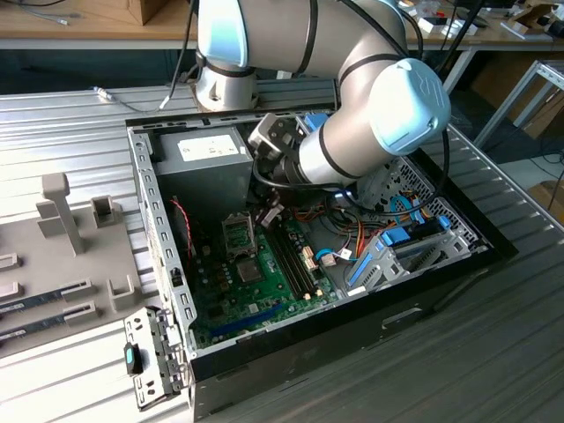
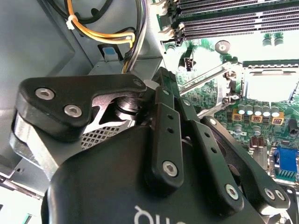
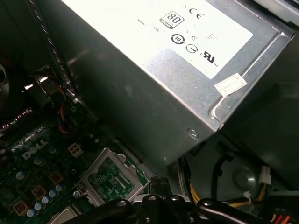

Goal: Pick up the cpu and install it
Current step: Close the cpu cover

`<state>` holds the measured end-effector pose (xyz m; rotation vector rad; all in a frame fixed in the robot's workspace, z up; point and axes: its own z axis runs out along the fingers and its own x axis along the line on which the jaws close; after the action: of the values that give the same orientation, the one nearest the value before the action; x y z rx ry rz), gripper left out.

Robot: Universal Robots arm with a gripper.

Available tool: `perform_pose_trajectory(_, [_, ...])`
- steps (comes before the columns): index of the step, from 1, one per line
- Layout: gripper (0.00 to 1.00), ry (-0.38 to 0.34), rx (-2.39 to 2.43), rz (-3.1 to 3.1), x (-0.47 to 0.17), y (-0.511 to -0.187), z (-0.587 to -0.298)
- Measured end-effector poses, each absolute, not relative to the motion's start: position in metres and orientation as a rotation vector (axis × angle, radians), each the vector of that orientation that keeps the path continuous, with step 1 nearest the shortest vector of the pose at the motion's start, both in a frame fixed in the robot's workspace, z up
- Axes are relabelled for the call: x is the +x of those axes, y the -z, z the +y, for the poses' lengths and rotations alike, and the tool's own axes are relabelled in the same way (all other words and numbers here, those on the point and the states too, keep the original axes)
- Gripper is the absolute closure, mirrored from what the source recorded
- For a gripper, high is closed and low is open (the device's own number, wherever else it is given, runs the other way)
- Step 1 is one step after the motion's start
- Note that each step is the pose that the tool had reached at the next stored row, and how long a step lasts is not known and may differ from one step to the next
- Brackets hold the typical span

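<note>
Reaching into the open computer case (image 1: 167, 238), the arm holds its gripper (image 1: 267, 214) low over the motherboard (image 1: 256, 282), just beside the CPU socket (image 1: 238, 232).

In the second wrist view the gripper (image 2: 161, 81) has its black linkages drawn close toward one another and the fingertips are together, yet whether they are clamped on anything cannot be told. The cpu cannot be made out in any view; it may be hidden at the fingertips. The socket (image 2: 268, 81) stands unlatched with its metal load plate (image 3: 114, 179) raised beside the power supply (image 3: 154, 70). From this it cannot be judged whether the chip is in hand for the installing step, which calls for squaring the chip over the socket and lowering it flat, without sliding.
</note>
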<state>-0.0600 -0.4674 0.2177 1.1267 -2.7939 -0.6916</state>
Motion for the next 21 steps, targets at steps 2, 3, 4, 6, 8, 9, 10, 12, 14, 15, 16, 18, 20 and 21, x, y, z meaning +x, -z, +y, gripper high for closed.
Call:
perform_pose_trajectory(2, [0.89,0.691,1.129,-2.793,-0.060,-0.220,-0.468])
perform_pose_trajectory(3, [0.89,0.691,1.130,-2.793,-0.060,-0.221,-0.468])
perform_pose_trajectory(4, [0.89,0.691,1.131,-2.793,-0.060,-0.223,-0.468])
perform_pose_trajectory(6, [0.89,0.691,1.132,-2.792,-0.061,-0.226,-0.469])
perform_pose_trajectory(8, [0.89,0.691,1.133,-2.792,-0.061,-0.228,-0.470])
perform_pose_trajectory(9, [0.89,0.691,1.134,-2.791,-0.061,-0.228,-0.471])
perform_pose_trajectory(10, [0.89,0.691,1.135,-2.791,-0.061,-0.228,-0.471])
perform_pose_trajectory(12, [0.89,0.690,1.136,-2.790,-0.061,-0.230,-0.471])
perform_pose_trajectory(14, [0.89,0.691,1.137,-2.789,-0.061,-0.232,-0.471])
perform_pose_trajectory(15, [0.89,0.691,1.138,-2.789,-0.061,-0.232,-0.471])
perform_pose_trajectory(16, [0.89,0.692,1.139,-2.789,-0.060,-0.232,-0.472])
perform_pose_trajectory(18, [0.89,0.692,1.139,-2.789,-0.060,-0.232,-0.476])
perform_pose_trajectory(20, [0.89,0.697,1.131,-2.779,-0.053,-0.227,-0.476])
perform_pose_trajectory(21, [0.89,0.698,1.129,-2.776,-0.050,-0.224,-0.472])
